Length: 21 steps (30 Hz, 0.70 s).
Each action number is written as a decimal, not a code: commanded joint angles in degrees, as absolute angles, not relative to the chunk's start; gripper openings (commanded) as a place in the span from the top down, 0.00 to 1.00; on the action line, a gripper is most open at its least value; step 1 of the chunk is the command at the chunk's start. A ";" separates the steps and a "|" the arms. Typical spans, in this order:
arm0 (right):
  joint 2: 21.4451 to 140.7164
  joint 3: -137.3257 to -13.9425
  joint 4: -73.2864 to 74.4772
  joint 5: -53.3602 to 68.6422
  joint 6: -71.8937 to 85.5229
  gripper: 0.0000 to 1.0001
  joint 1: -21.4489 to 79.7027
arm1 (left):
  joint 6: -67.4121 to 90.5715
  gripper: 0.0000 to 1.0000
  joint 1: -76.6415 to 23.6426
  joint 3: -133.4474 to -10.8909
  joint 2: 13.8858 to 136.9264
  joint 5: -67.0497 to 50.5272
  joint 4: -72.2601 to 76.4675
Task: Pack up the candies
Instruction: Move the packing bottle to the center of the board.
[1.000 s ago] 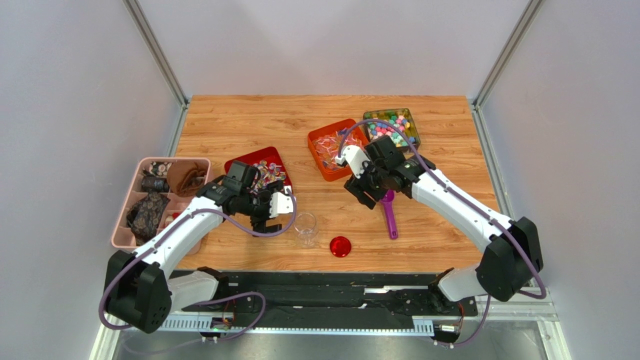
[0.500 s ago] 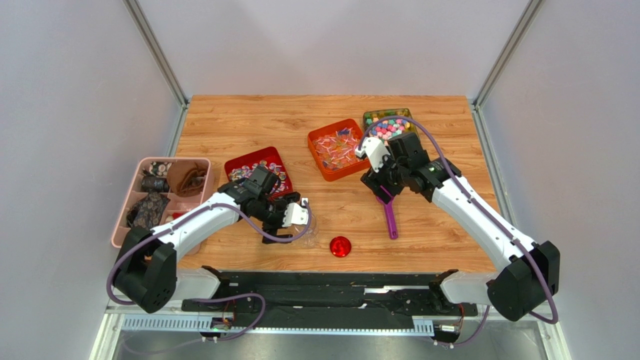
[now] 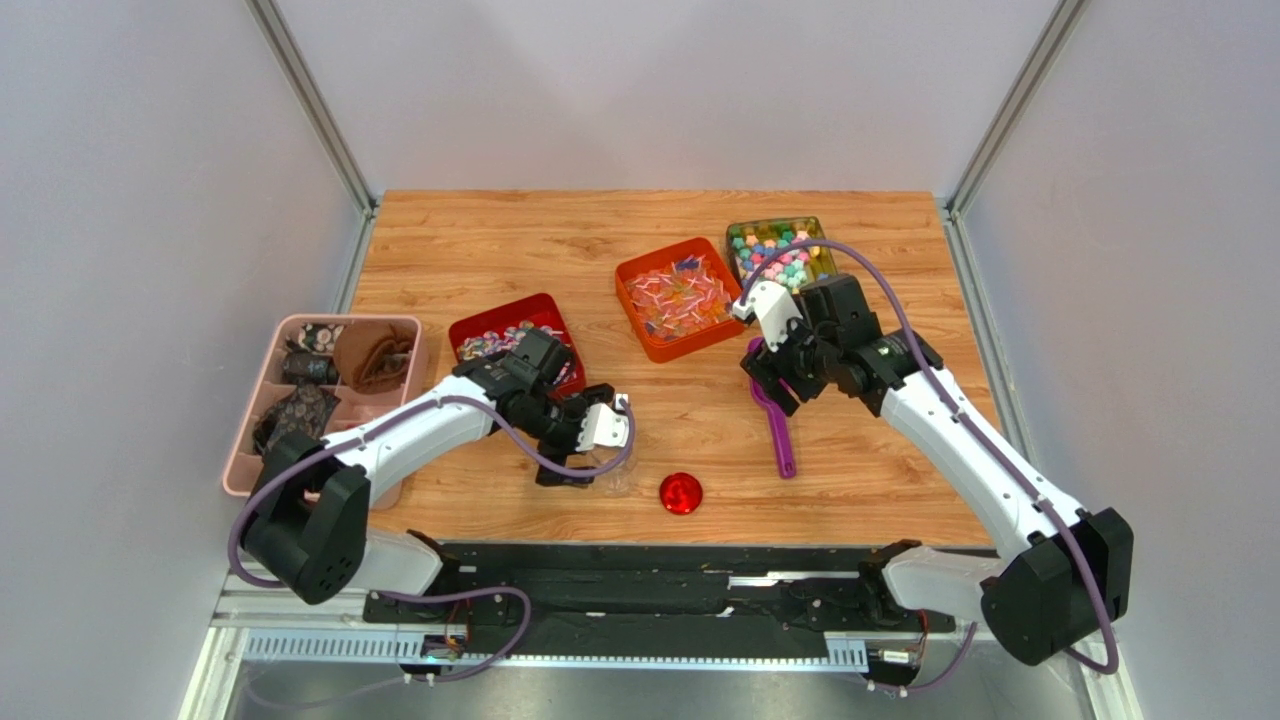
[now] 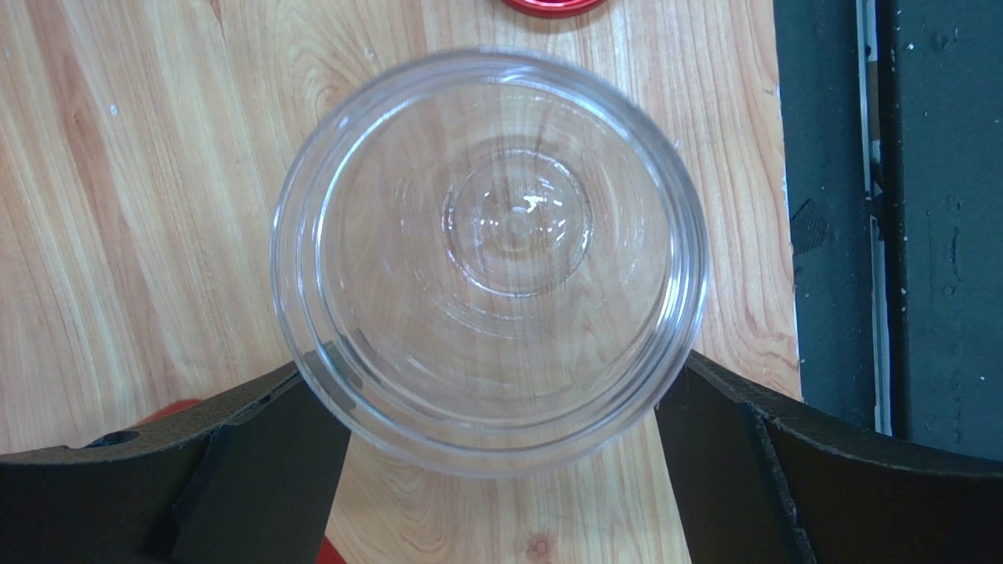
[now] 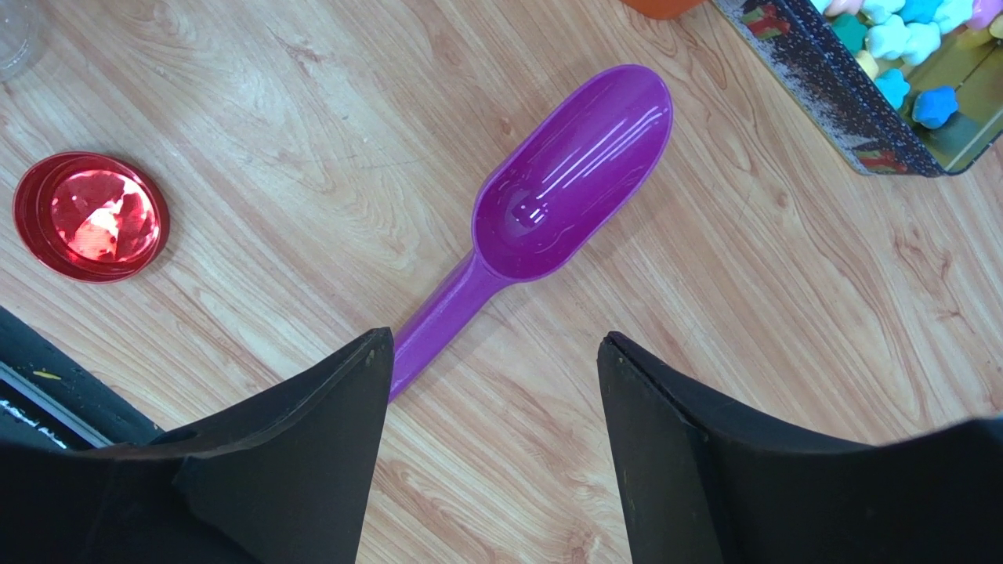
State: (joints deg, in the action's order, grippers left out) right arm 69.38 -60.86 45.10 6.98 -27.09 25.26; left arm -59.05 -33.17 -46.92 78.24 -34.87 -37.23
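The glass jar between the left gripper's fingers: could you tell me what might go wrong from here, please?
1. The left gripper stands open on either side of the empty glass jar, which sits near the edge of the table; an off-centre close could shove or tip it.
2. The right gripper hangs open over the purple scoop, whose handle runs towards one finger rather than between both; closing may skid it sideways.

Top camera wide; wrist cameras close, downward; lid (image 5: 91, 216) shared.
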 commanded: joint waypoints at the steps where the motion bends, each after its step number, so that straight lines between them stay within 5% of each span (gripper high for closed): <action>1: 66.54 -60.38 42.36 8.61 -27.60 0.31 23.38 | -58.71 0.01 -34.36 -49.13 79.19 -38.58 -35.33; 14: 64.69 -58.01 39.81 10.02 -26.46 0.31 21.18 | -57.13 0.03 -35.68 -50.36 81.04 -37.27 -34.28; 21: 64.43 -57.31 38.85 9.67 -26.28 0.31 21.18 | -55.99 0.18 -36.65 -50.98 81.39 -36.04 -33.66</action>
State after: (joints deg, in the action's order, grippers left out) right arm 66.22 -57.87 42.00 9.15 -26.83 21.30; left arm -56.55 -35.66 -48.62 81.12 -35.16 -34.61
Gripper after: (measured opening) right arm 0.691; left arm 0.860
